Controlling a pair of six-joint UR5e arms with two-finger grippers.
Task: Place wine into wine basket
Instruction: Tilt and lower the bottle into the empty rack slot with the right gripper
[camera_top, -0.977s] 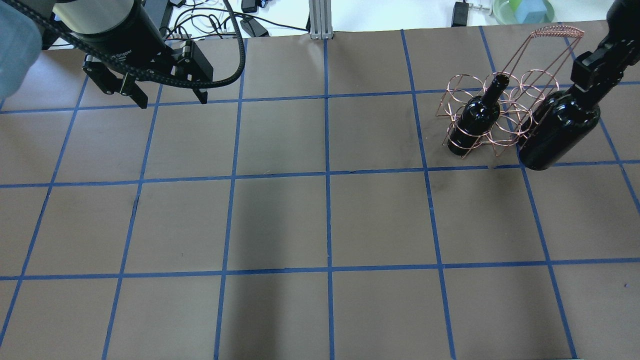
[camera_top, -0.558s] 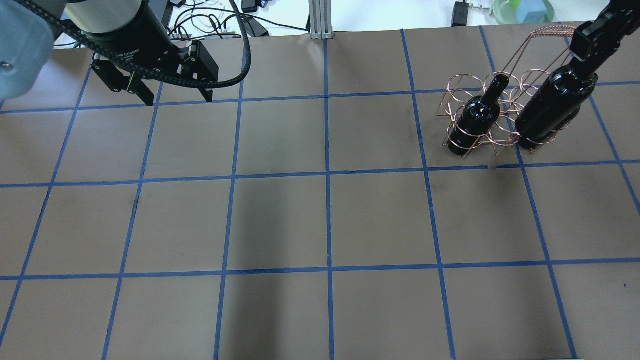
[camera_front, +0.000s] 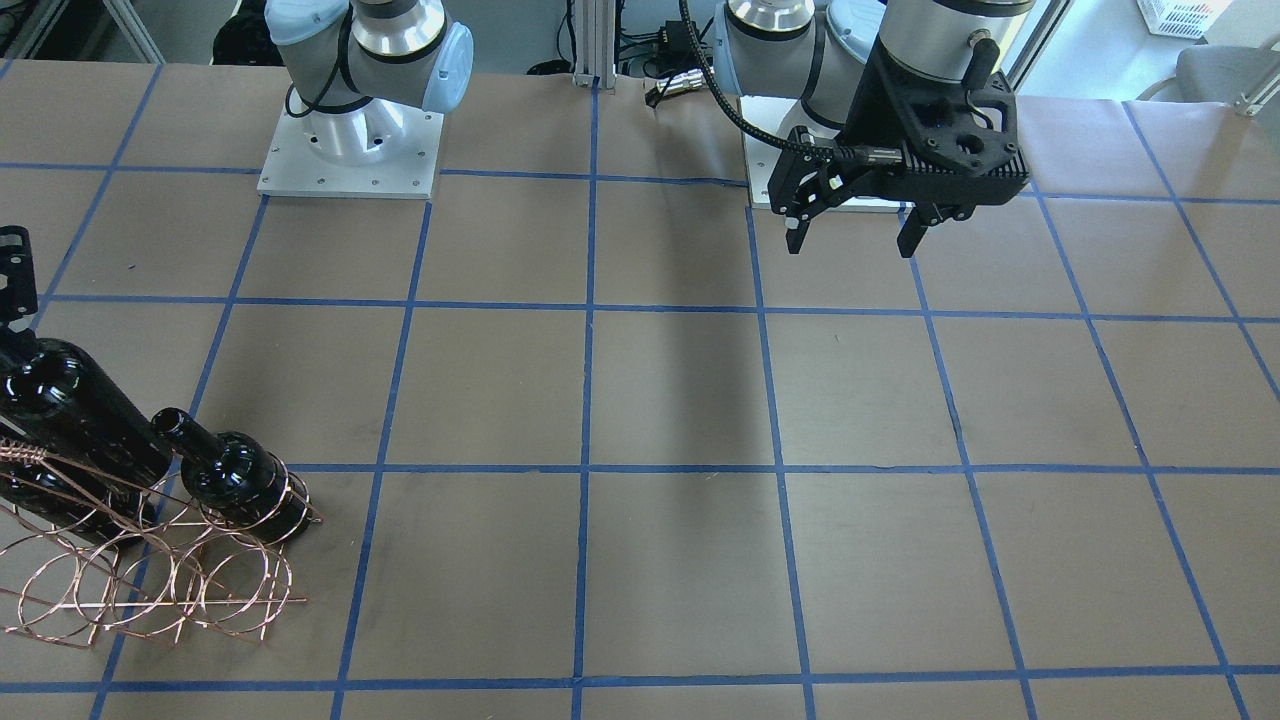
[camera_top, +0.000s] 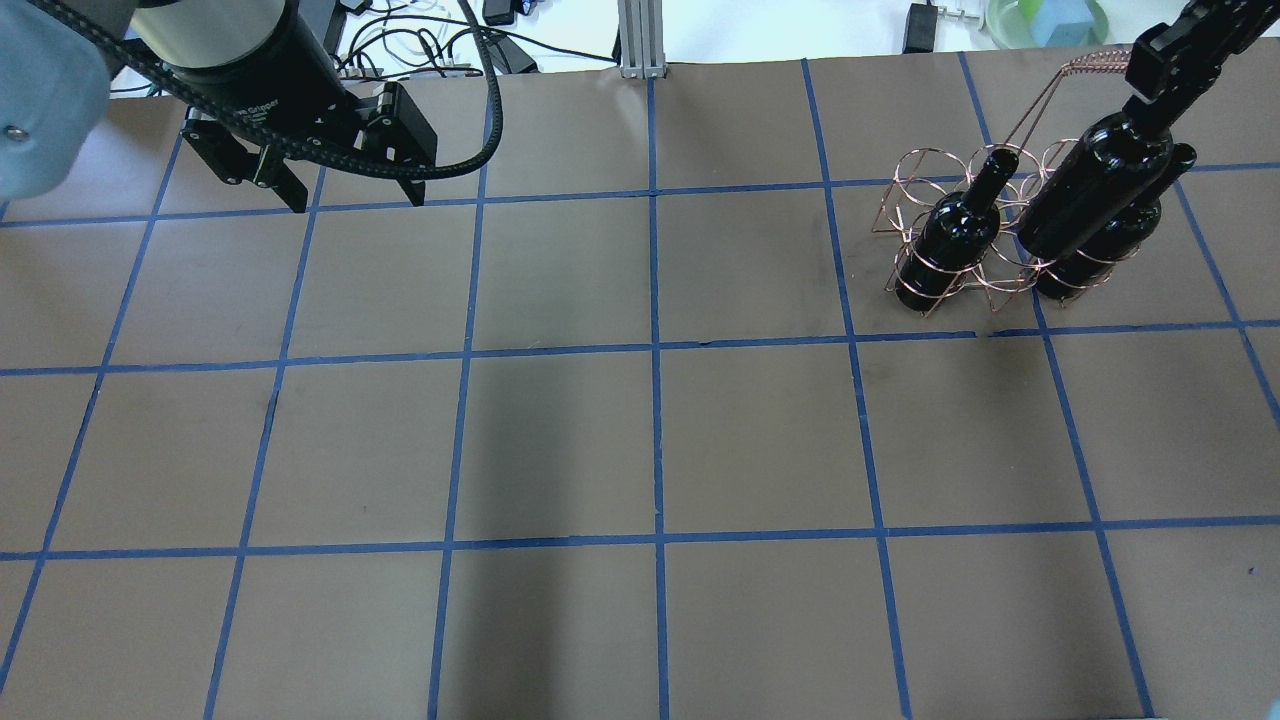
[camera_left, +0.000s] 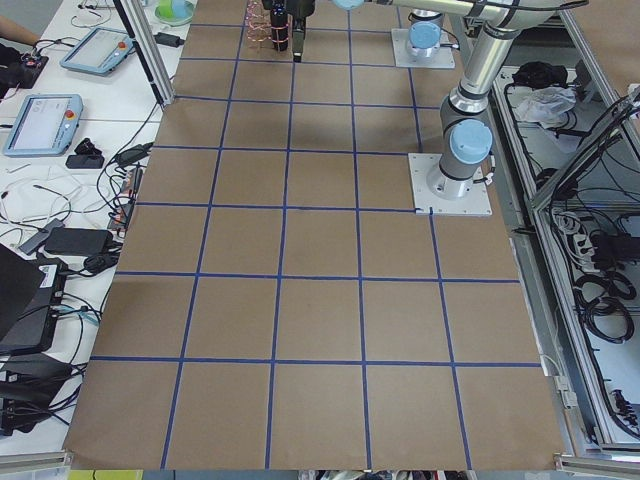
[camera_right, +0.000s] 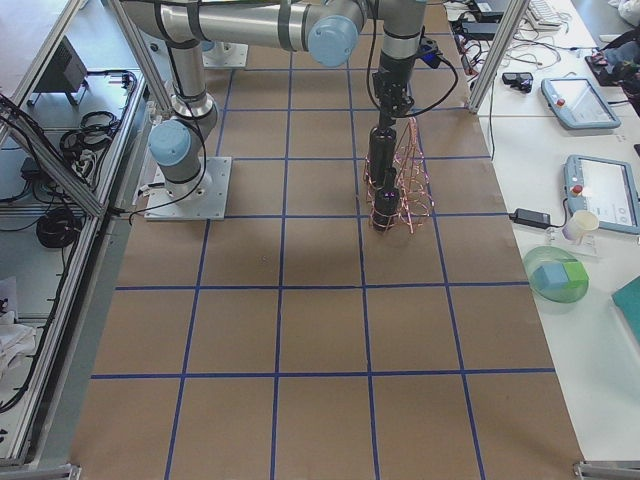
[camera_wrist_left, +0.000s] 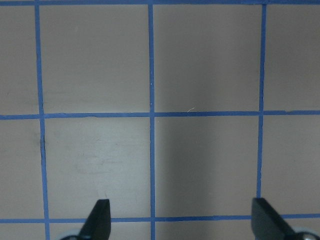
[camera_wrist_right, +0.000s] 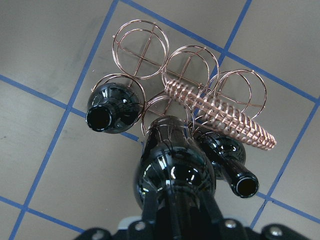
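**Right hand (camera_top: 1152, 88) holding wine (camera_top: 1090, 190) above wine basket (camera_wrist_right: 220, 117)**

The right hand is clamping the neck of the wine, which is hanging below it over the wine basket, between two seated bottles (camera_wrist_right: 112, 107). The left hand (camera_top: 356, 200) is hovering released, fingers spread, above the bench (camera_top: 560, 440).

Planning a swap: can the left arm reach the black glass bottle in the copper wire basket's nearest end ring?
Doubtful: the black glass bottle shows a free neck, the left gripper is open, but the bottle sits far across the table.
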